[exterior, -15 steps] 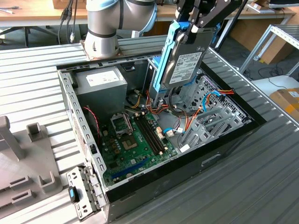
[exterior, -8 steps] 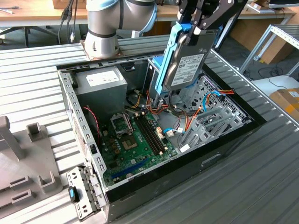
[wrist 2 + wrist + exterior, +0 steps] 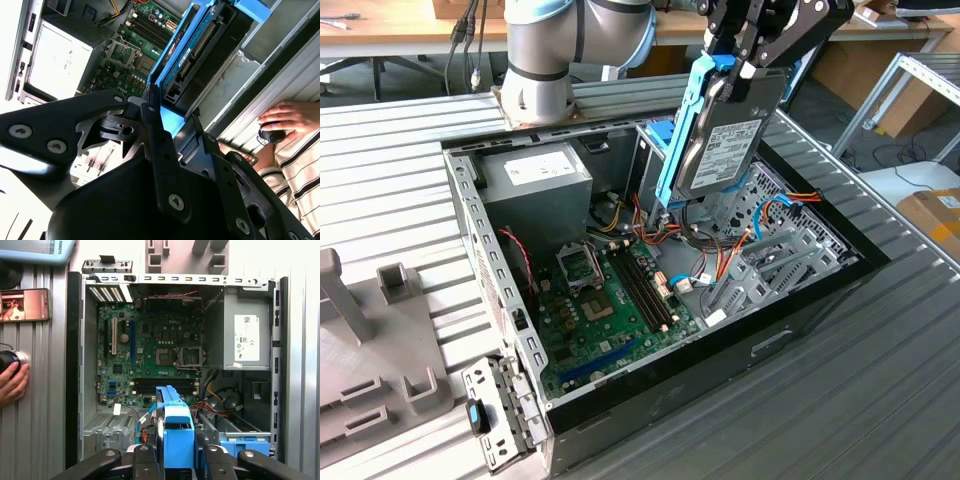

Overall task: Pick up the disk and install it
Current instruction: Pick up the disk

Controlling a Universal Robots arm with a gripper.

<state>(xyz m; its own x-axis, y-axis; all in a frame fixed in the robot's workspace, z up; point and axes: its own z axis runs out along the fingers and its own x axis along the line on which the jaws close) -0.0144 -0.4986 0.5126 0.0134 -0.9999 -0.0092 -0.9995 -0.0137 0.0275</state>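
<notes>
The disk (image 3: 720, 140) is a black drive with a white label and a bright blue rail (image 3: 682, 135) along one edge. It hangs upright and slightly tilted above the open computer case (image 3: 820, 290), over the cables and the grey drive bay (image 3: 770, 250). My gripper (image 3: 745, 60) is shut on its upper end. In the first wrist view the disk's blue end (image 3: 176, 427) sits between my black fingers (image 3: 142, 460), above the motherboard (image 3: 150, 340). In the second wrist view the disk (image 3: 192, 50) extends away from my fingers (image 3: 160, 145).
Inside the case are a grey power supply (image 3: 535, 185), a motherboard (image 3: 610, 300) and orange and blue cables (image 3: 720, 260). A grey fixture (image 3: 370, 340) stands at the exterior view's left. A person's hand (image 3: 12, 382) and a phone (image 3: 25, 304) lie beside the case.
</notes>
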